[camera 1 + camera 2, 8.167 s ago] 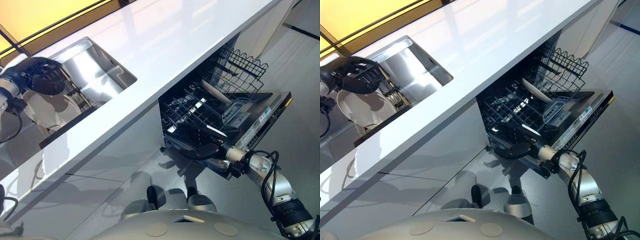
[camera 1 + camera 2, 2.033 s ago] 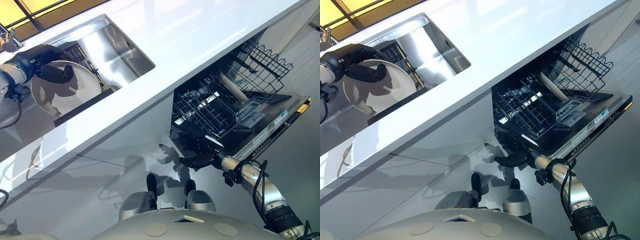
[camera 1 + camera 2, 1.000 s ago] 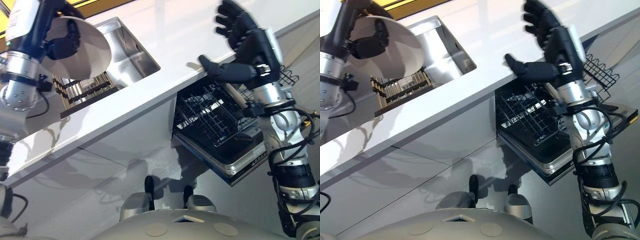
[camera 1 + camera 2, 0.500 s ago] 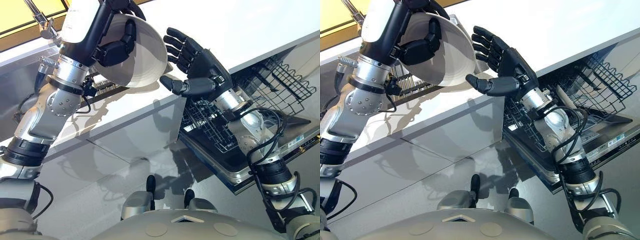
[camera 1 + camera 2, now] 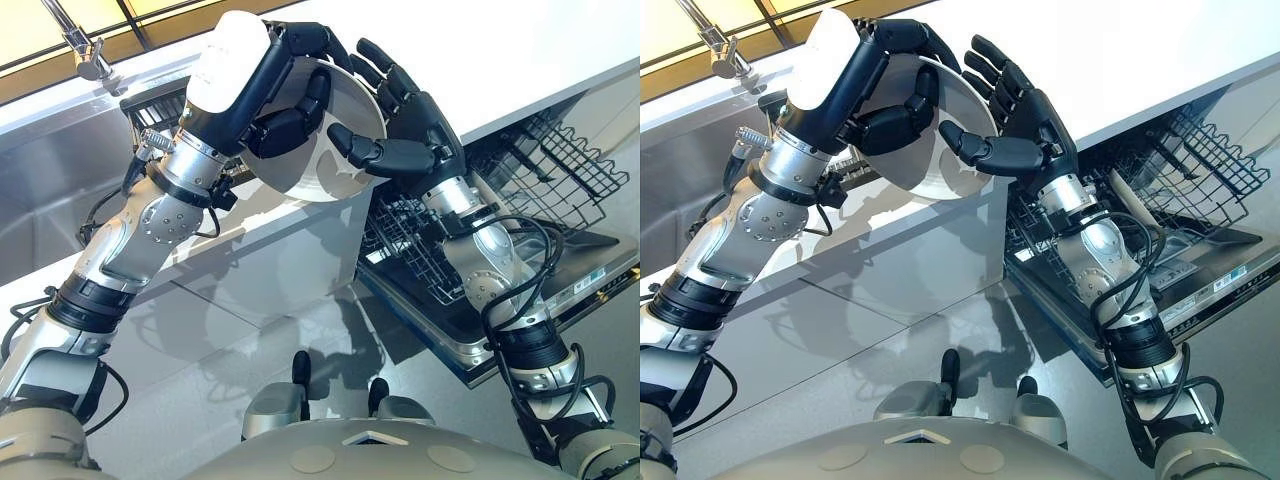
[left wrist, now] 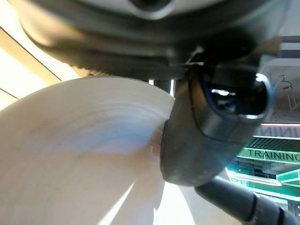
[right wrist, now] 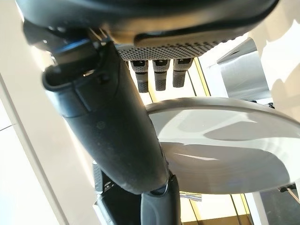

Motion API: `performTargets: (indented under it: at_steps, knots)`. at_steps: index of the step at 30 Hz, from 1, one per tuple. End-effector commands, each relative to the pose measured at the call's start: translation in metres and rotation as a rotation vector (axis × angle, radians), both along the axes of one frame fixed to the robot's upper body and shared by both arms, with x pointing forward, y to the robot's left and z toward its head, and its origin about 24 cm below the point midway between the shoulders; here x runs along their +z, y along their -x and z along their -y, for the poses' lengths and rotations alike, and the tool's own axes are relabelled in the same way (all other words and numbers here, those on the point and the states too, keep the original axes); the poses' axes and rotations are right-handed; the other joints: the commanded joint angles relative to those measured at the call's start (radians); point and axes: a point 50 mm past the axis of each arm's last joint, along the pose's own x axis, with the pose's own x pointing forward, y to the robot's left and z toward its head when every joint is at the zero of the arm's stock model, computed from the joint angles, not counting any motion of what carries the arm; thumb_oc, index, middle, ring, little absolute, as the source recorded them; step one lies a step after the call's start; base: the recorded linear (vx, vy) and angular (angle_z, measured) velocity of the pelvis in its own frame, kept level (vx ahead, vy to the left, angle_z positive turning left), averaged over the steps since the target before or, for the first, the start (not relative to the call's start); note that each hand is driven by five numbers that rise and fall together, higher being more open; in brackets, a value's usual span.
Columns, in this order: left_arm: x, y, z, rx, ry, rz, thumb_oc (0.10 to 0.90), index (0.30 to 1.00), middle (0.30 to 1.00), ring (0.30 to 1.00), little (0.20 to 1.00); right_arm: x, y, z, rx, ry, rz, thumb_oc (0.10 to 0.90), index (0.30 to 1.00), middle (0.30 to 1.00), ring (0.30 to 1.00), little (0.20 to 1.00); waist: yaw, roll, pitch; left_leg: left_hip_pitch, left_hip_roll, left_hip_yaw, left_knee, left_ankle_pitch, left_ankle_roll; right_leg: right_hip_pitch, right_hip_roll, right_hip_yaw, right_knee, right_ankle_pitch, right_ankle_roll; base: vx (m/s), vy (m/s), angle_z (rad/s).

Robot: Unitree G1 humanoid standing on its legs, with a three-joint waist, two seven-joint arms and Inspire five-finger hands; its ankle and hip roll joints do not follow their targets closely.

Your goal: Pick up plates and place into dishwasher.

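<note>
Since half a second ago the left hand has brought the plate to the right hand (image 5: 415, 130), fingers spread, thumb across its face (left hand (image 5: 285, 105) grips it above the table (image 5: 520, 60)), dishwasher (image 5: 480, 260) lower right.

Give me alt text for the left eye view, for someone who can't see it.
Two robot hands meet on a white plate held up above a white counter: the left hand grips it, and the right hand has its fingers spread behind the plate and its thumb across the front. Below the counter, to the right, an open dishwasher shows its black wire racks.
</note>
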Motion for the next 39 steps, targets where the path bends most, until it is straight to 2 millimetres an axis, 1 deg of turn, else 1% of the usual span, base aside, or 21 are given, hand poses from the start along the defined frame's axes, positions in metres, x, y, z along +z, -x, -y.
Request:
performTargets:
  at_steps: [1, 5, 8, 11, 14, 15, 16, 17, 18, 19, 22, 24, 26, 29, 31, 36, 37, 39]
  knots:
    - [0.021, 0.016, 0.009, -0.102, 0.116, 0.197, 0.100, 0.300, 0.300, 0.300, 0.200, 0.023, 0.006, -0.007, 0.007, -0.024, 0.133, 0.100, 0.300, 0.300, 0.300, 0.200, 0.003, -0.036, -0.157, 0.070, -0.039, 0.054, 0.013, -0.145, -0.001, -0.053, 0.047, -0.041, 0.075, -0.048, 0.003, 0.00, 0.000, 0.00]
    - [0.030, 0.026, 0.007, -0.097, 0.120, 0.342, 0.100, 0.300, 0.300, 0.300, 0.200, 0.013, 0.001, 0.003, -0.062, 0.056, 0.096, 0.100, 0.300, 0.300, 0.300, 0.200, 0.004, -0.042, -0.161, 0.067, -0.040, 0.050, 0.009, -0.144, 0.000, -0.056, 0.048, -0.039, 0.077, -0.049, 0.002, 0.00, 0.016, 0.01]
    - [0.039, 0.031, 0.006, -0.078, 0.108, 0.423, 0.100, 0.300, 0.300, 0.300, 0.200, 0.006, -0.001, 0.010, -0.080, 0.104, 0.066, 0.100, 0.300, 0.300, 0.300, 0.200, 0.001, -0.044, -0.162, 0.065, -0.042, 0.043, 0.007, -0.143, 0.001, -0.060, 0.048, -0.035, 0.085, -0.053, 0.002, 0.00, 0.035, 0.02]
    - [0.049, 0.032, 0.004, -0.047, 0.078, 0.468, 0.100, 0.300, 0.300, 0.300, 0.200, 0.000, -0.002, 0.015, -0.092, 0.136, 0.036, 0.100, 0.300, 0.300, 0.300, 0.200, -0.002, -0.045, -0.162, 0.065, -0.043, 0.039, 0.005, -0.142, 0.002, -0.061, 0.048, -0.031, 0.090, -0.055, 0.003, 0.00, 0.024, 0.07]
    - [0.058, 0.031, 0.001, -0.021, 0.066, 0.483, 0.100, 0.300, 0.300, 0.300, 0.200, 0.000, -0.004, 0.020, -0.107, 0.137, 0.016, 0.100, 0.300, 0.300, 0.300, 0.200, -0.008, -0.045, -0.164, 0.067, -0.044, 0.039, 0.003, -0.144, 0.004, -0.063, 0.048, -0.028, 0.098, -0.058, 0.004, 0.00, 0.000, 0.00]
    - [0.060, 0.030, -0.001, -0.011, 0.068, 0.473, 0.199, 0.385, 0.385, 0.385, 0.299, 0.000, -0.004, 0.022, -0.114, 0.137, 0.017, 0.100, 0.300, 0.300, 0.300, 0.200, -0.010, -0.044, -0.164, 0.068, -0.043, 0.041, 0.003, -0.145, 0.004, -0.064, 0.048, -0.025, 0.099, -0.059, 0.004, 0.00, 0.000, 0.00]
    - [0.061, 0.028, -0.003, 0.002, 0.075, 0.453, 0.385, 0.545, 0.545, 0.545, 0.485, 0.000, -0.004, 0.024, -0.126, 0.135, 0.020, 0.100, 0.300, 0.300, 0.300, 0.200, -0.011, -0.044, -0.165, 0.069, -0.043, 0.043, 0.003, -0.146, 0.005, -0.065, 0.048, -0.021, 0.101, -0.059, 0.005, 0.00, 0.000, 0.00]
    - [0.061, 0.026, -0.006, 0.004, 0.102, 0.415, 0.800, 0.900, 0.900, 0.900, 0.900, 0.000, -0.004, 0.025, -0.139, 0.135, 0.024, 0.100, 0.300, 0.300, 0.300, 0.200, -0.012, -0.043, -0.165, 0.071, -0.043, 0.044, 0.003, -0.147, 0.006, -0.065, 0.048, -0.018, 0.101, -0.059, 0.005, 0.00, 0.000, 0.00]
    - [0.060, 0.024, -0.009, 0.008, 0.118, 0.375, 0.800, 0.900, 0.900, 0.900, 0.900, 0.000, -0.004, 0.026, -0.149, 0.135, 0.029, 0.100, 0.300, 0.300, 0.300, 0.200, -0.014, -0.042, -0.165, 0.073, -0.043, 0.046, 0.003, -0.148, 0.007, -0.065, 0.048, -0.014, 0.102, -0.059, 0.006, 0.00, 0.000, 0.00]
    - [0.054, 0.021, -0.014, -0.015, 0.164, 0.283, 0.800, 0.900, 0.900, 0.900, 0.900, 0.001, -0.004, 0.029, -0.176, 0.132, 0.042, 0.100, 0.300, 0.300, 0.300, 0.200, -0.017, -0.042, -0.163, 0.076, -0.044, 0.051, 0.004, -0.150, 0.009, -0.064, 0.048, -0.006, 0.101, -0.058, 0.006, 0.00, 0.000, 0.00]
    - [0.046, 0.020, -0.021, -0.023, 0.208, 0.198, 0.800, 0.900, 0.900, 0.900, 0.900, 0.004, -0.003, 0.033, -0.222, 0.121, 0.064, 0.100, 0.300, 0.300, 0.300, 0.200, -0.020, -0.043, -0.162, 0.084, -0.043, 0.058, 0.005, -0.156, 0.013, -0.060, 0.049, 0.005, 0.099, -0.057, 0.006, 0.00, 0.000, 0.00]
    - [0.038, 0.014, -0.030, 0.014, 0.227, 0.110, 0.800, 0.900, 0.900, 0.900, 0.900, 0.010, -0.006, 0.038, -0.302, 0.116, 0.103, 0.100, 0.300, 0.300, 0.300, 0.200, -0.028, -0.043, -0.161, 0.092, -0.039, 0.074, 0.006, -0.162, 0.016, -0.056, 0.052, 0.022, 0.094, -0.055, 0.004, 0.00, 0.001, -0.02]
    - [0.036, 0.013, -0.034, 0.030, 0.228, 0.088, 0.800, 0.900, 0.900, 0.900, 0.900, 0.013, -0.006, 0.041, -0.333, 0.117, 0.124, 0.100, 0.300, 0.300, 0.300, 0.200, -0.030, -0.042, -0.160, 0.096, -0.038, 0.080, 0.006, -0.164, 0.017, -0.054, 0.054, 0.030, 0.091, -0.053, 0.004, 0.02, 0.004, -0.07]
    - [0.032, 0.011, -0.054, 0.113, 0.247, 0.036, 0.800, 0.900, 0.900, 0.900, 0.900, 0.024, -0.004, 0.058, -0.462, 0.103, 0.196, 0.100, 0.300, 0.300, 0.300, 0.200, -0.039, -0.040, -0.162, 0.102, -0.033, 0.098, 0.007, -0.170, 0.020, -0.051, 0.057, 0.051, 0.083, -0.049, 0.005, 0.03, 0.002, -0.22]
    - [0.028, 0.010, -0.070, 0.168, 0.275, 0.001, 0.800, 0.900, 0.900, 0.900, 0.900, 0.029, -0.001, 0.072, -0.535, 0.031, 0.205, 0.100, 0.300, 0.300, 0.300, 0.200, -0.043, -0.037, -0.164, 0.105, -0.031, 0.109, 0.008, -0.173, 0.021, -0.049, 0.059, 0.064, 0.076, -0.045, 0.004, 0.03, -0.012, -0.28]
    - [0.023, 0.011, -0.101, 0.282, 0.324, -0.032, 0.800, 0.900, 0.900, 0.900, 0.900, 0.033, 0.003, 0.107, -0.792, -0.093, 0.240, 0.100, 0.300, 0.300, 0.300, 0.200, -0.047, -0.036, -0.170, 0.110, -0.027, 0.126, 0.007, -0.180, 0.026, -0.044, 0.063, 0.080, 0.069, -0.045, 0.002, 0.03, -0.025, -0.16]
    - [0.023, 0.011, -0.104, 0.295, 0.329, -0.035, 0.800, 0.900, 0.900, 0.900, 0.900, 0.033, 0.004, 0.112, -0.834, -0.103, 0.247, 0.100, 0.300, 0.300, 0.300, 0.200, -0.047, -0.035, -0.171, 0.110, -0.027, 0.128, 0.007, -0.181, 0.026, -0.044, 0.063, 0.081, 0.069, -0.046, 0.002, 0.04, -0.037, -0.08]
    - [0.020, 0.014, -0.116, 0.328, 0.348, -0.046, 0.800, 0.900, 0.900, 0.900, 0.900, 0.032, 0.010, 0.130, -0.956, -0.103, 0.259, 0.100, 0.300, 0.300, 0.300, 0.200, -0.046, -0.036, -0.174, 0.112, -0.026, 0.130, 0.005, -0.182, 0.027, -0.041, 0.065, 0.084, 0.067, -0.047, 0.002, 0.04, -0.042, -0.06]
